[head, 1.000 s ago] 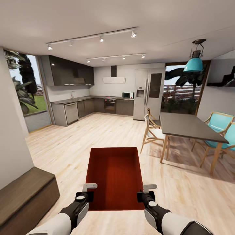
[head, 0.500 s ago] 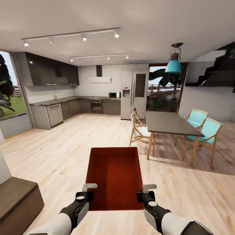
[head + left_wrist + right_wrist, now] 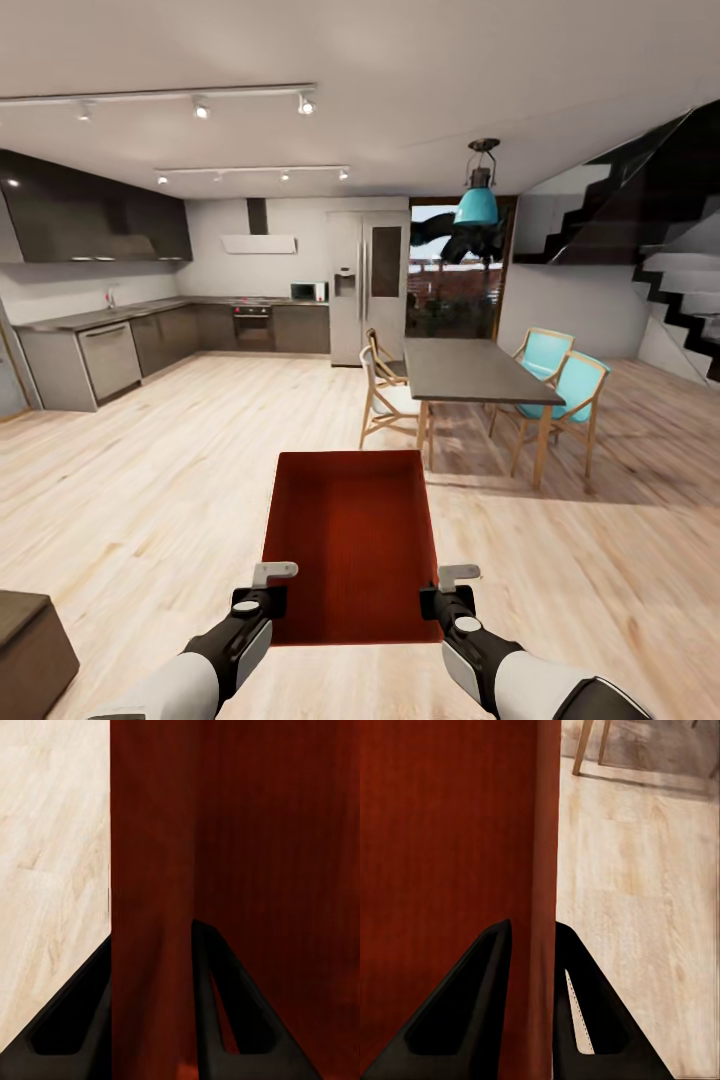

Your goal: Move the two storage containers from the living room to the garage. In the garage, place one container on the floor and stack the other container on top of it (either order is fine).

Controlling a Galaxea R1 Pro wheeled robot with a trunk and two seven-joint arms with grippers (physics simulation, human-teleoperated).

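Observation:
I hold one orange-red open-top storage container out in front of me, above light wood plank flooring. My left gripper is shut on its left wall, and my right gripper is shut on its right wall. In the left wrist view the black fingers straddle the container's red wall. The right wrist view shows the same pinch, fingers on either side of the wall. The bin is empty inside.
A grey dining table with wooden and turquoise chairs stands ahead on the right. A dark kitchen run and a steel fridge line the far wall. Stairs rise at right. A brown bench corner sits at lower left.
The whole view has swung to the right: kitchen, table and bench slid leftward and stairs came into sight. Both grippers and the container kept their place in the picture.

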